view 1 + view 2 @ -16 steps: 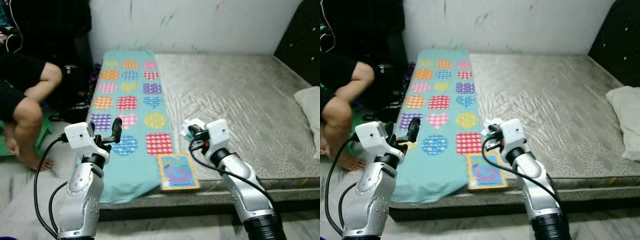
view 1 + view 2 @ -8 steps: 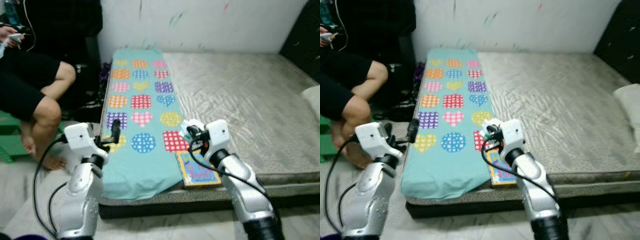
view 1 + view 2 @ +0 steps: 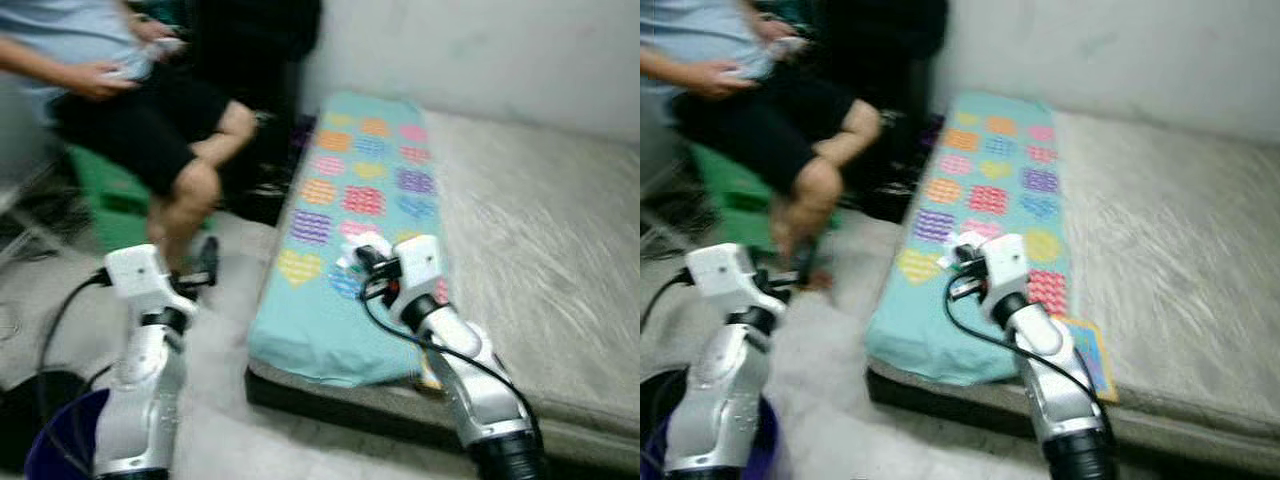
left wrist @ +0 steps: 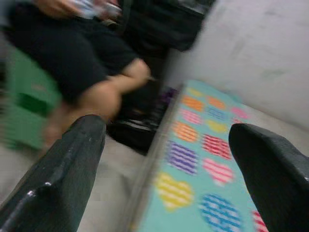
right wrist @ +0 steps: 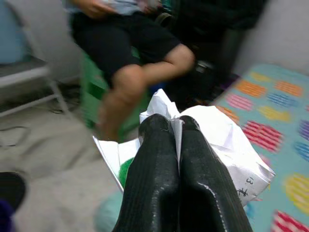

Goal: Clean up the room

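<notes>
Right gripper pinched tight on crumpled paper, held over patterned mat. Left gripper spread wide, empty. Your pickup looks done; drop-off left. Dark bin, blurred, probably your target. Book remains on mattress.

One crumpled paper, one patterned mat, one bed, one book, one seated person, one green stool, two tools: left tool, right tool.
</notes>
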### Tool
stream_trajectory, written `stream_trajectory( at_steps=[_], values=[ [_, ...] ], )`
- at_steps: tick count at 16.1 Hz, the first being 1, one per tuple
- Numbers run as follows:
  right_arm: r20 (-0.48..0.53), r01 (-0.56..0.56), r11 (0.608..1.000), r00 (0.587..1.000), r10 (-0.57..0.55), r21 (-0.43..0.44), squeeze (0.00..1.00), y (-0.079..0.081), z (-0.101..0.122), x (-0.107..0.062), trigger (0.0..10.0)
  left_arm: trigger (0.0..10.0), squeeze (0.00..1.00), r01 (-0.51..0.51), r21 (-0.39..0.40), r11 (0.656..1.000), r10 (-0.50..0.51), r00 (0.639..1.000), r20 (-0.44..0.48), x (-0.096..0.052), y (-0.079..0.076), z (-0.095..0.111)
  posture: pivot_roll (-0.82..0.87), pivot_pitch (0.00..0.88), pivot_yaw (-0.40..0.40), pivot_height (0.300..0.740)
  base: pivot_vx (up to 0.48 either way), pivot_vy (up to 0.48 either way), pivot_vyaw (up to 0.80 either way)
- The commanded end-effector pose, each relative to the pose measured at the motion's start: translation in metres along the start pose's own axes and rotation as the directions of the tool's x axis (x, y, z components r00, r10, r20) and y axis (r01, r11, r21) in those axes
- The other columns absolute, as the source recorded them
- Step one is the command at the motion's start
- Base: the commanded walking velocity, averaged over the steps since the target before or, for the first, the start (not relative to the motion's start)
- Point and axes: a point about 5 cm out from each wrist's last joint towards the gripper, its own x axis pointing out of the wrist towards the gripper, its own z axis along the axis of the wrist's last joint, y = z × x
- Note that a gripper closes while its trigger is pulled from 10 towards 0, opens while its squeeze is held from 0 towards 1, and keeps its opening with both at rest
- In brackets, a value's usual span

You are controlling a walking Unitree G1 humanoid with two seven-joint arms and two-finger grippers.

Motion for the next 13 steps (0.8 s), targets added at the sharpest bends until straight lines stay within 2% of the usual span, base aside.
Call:
stream_trajectory(
  at_steps=[1,5,10,13],
  values=[
    [0.007,0.017,1.000,1.000,-0.017,-0.009,0.00,-0.0064,0.0029,-0.0014,10.0,10.0,0.00,0.008,-0.003,1.000,-0.008,1.000,-0.005,0.0006,-0.0058,-0.0015,-0.08,0.000,-0.030,0.740,0.000,0.000,0.80],
    [0.008,0.019,1.000,1.000,-0.018,-0.010,0.00,-0.0066,0.0035,-0.0010,10.0,10.0,0.00,0.019,-0.012,1.000,-0.019,1.000,-0.004,0.0027,-0.0081,-0.0013,-0.08,0.000,-0.029,0.740,0.000,0.000,0.80],
    [0.007,0.036,0.999,0.999,-0.036,0.000,0.00,-0.0092,0.0038,-0.0014,10.0,10.0,0.00,0.019,-0.024,1.000,-0.020,1.000,-0.010,0.0026,-0.0085,-0.0025,-0.09,0.000,-0.031,0.740,0.000,0.000,0.00],
    [0.002,0.025,1.000,1.000,-0.025,-0.006,0.00,-0.0070,0.0033,-0.0005,10.0,10.0,0.00,0.025,-0.025,0.999,-0.025,1.000,-0.014,0.0027,-0.0088,-0.0030,-0.08,0.000,-0.032,0.740,0.000,0.437,0.00]
  ],
)
